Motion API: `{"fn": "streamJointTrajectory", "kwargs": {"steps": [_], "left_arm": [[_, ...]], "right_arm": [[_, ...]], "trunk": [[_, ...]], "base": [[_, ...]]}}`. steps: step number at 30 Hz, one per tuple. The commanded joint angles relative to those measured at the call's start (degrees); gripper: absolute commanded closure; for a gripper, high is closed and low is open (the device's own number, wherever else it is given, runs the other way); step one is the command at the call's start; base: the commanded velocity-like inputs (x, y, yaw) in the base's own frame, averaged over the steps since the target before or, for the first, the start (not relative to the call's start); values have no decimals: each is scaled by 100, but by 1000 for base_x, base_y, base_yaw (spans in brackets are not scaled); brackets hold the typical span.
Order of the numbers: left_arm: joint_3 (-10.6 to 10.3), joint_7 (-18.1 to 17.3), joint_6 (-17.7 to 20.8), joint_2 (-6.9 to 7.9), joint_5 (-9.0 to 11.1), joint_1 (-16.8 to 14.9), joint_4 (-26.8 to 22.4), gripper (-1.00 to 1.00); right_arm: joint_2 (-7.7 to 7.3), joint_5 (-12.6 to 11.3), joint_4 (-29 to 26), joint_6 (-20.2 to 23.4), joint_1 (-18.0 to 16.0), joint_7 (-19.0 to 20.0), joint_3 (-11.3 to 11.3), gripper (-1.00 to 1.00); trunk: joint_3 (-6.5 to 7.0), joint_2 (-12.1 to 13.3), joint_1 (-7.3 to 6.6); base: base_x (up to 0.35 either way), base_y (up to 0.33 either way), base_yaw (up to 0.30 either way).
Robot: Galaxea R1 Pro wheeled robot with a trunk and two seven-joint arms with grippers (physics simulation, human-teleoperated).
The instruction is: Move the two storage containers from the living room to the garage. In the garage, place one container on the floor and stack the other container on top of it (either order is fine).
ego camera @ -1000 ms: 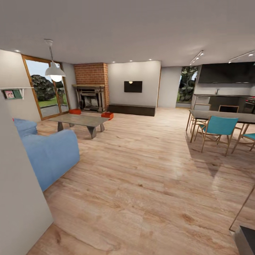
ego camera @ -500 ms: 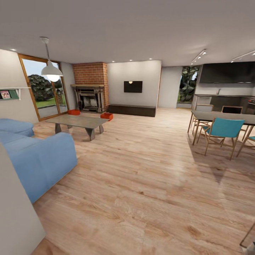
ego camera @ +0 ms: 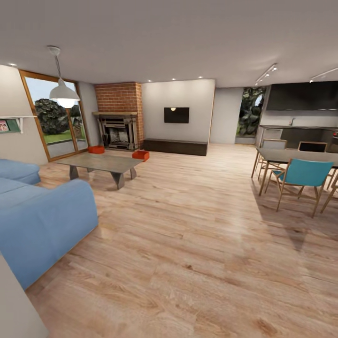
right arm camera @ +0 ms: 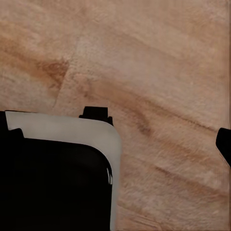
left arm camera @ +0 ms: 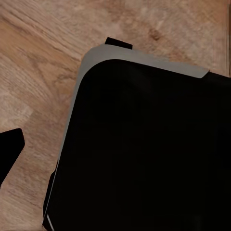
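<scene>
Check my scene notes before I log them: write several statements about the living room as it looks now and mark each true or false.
1. Both storage containers sit on the wood floor near the fireplace. True.
2. One container rests on the coffee table. False: both are on the floor beyond it.
3. The sofa is blue. True.
4. The containers are stacked. False: they lie apart, side by side.
5. The nearest dining chair has a red seat. False: it is teal.

No readable writing anywhere here. The picture cards on the far-left wall shelf (ego camera: 10, 125) are too blurred to read.
</scene>
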Motion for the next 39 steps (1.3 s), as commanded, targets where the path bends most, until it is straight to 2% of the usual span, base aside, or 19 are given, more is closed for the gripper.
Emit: {"fn": "streamJointTrajectory", "kwargs": {"steps": [1, 17, 39], "left_arm": [[25, 6, -14, -2, 7, -1, -2, -100], [32, 7, -51, -12, -2, -1, -5, -100], [25, 3, -51, -3, -2, -1, -6, -100]], "right_arm": [[-1, -42, 19, -30, -7, 14, 43, -100], [-28, -43, 30, 2, -8, 14, 51, -100], [25, -52, 27, 7, -5, 5, 27, -100]], "trunk": [[-5, -2, 3], [-5, -2, 3], [-5, -2, 3]], "base": [[323, 0, 0], [323, 0, 0], [323, 0, 0]]}}
